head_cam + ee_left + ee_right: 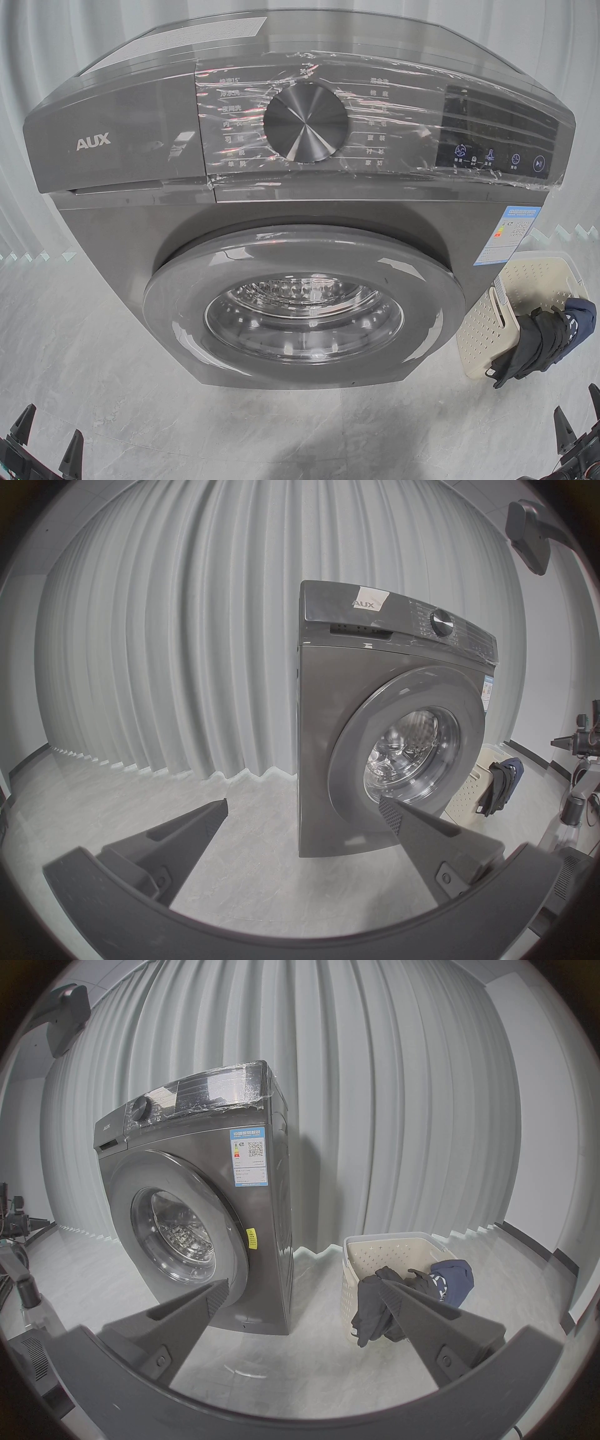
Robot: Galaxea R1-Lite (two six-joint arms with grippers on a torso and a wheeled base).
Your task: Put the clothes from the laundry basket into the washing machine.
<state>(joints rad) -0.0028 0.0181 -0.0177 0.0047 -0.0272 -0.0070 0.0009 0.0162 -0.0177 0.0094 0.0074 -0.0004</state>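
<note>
A grey front-loading washing machine (300, 206) stands before me, its round glass door (304, 309) closed. To its right sits a cream perforated laundry basket (494, 325) with dark clothes (537, 340) draped over its rim and a blue garment (584, 315) beside them. My left gripper (47, 437) hangs low at the left, open and holding nothing, well short of the machine (387, 730). My right gripper (578, 415) is low at the right, open and holding nothing, a short way in front of the basket (400, 1260) and clothes (375, 1310).
Pale marble-look floor (281, 425) spreads around the machine. A white pleated curtain (187, 636) hangs behind it. Dark skirting runs along the wall (537, 1241) right of the basket. A control dial (305, 122) sits on the plastic-wrapped panel.
</note>
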